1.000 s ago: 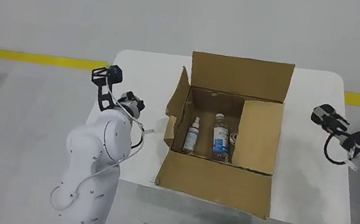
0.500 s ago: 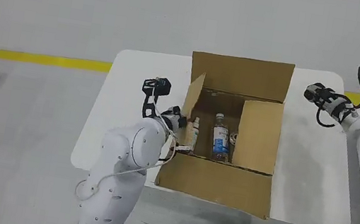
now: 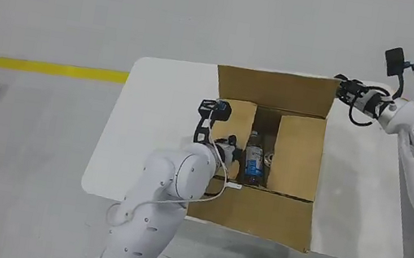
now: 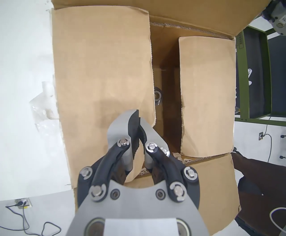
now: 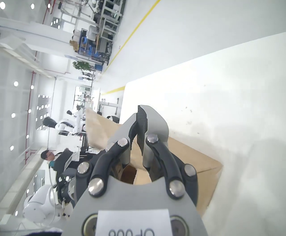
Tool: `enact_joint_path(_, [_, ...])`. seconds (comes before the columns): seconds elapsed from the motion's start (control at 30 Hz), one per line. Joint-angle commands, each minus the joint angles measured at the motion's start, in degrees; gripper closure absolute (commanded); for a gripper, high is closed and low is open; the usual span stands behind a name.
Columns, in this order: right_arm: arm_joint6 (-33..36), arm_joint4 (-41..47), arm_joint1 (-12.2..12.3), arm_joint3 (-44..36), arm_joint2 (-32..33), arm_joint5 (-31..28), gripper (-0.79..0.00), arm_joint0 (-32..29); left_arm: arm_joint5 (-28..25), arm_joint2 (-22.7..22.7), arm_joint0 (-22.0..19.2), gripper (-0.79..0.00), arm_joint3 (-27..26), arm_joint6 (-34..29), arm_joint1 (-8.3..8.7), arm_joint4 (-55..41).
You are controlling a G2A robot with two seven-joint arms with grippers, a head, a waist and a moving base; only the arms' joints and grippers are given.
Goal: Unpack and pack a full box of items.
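While my left gripper (image 4: 136, 128) hangs over the box (image 3: 259, 214), its fingers are pressed together with nothing between them. It sits above the near end of the left flap (image 4: 100, 67), close to that flap's inner edge. The left flap is folded inward over the opening. The right flap (image 4: 206, 96) is folded in too, and a dark gap runs between the two. Down in that gap a bottle (image 3: 253, 160) lies on the box floor, its cap toward the far wall.

The far flap (image 3: 276, 87) stands up and leans outward, and the near flap (image 3: 261, 200) hangs out toward me. My right gripper (image 5: 138, 125) is at the far right corner of the box, behind the outer end of the far flap. Its fingers are closed on themselves, and I cannot tell whether they touch the cardboard.

The box rests on a white table (image 3: 151, 120). Just beside the box's left side lies what looks like crumpled clear plastic (image 4: 43, 107), though I cannot make it out well.
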Motion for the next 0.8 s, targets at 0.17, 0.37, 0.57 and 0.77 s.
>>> enact_joint_path(0.17, [6.2,5.6,0.4,-1.1,0.5,-3.7,0.000,-0.7,0.5,-1.1,0.2,-0.126,0.4,-0.7,0.17,0.2])
enact_joint_path(0.37, [9.6,7.2,1.0,-5.1,0.7,-5.2,0.000,-3.2,1.0,-4.8,2.0,-0.785,-4.0,-2.3,0.72,-0.6])
enact_joint_path(0.57, [11.6,8.4,1.4,-11.1,0.3,-6.5,0.000,-7.3,-3.0,-10.8,4.7,-0.785,-9.4,-5.5,1.99,0.4])
enact_joint_path(0.77, [12.9,7.1,1.8,-16.2,-1.4,-7.1,0.000,-11.4,-6.6,-16.1,7.3,-0.785,-13.0,-7.1,3.05,1.2])
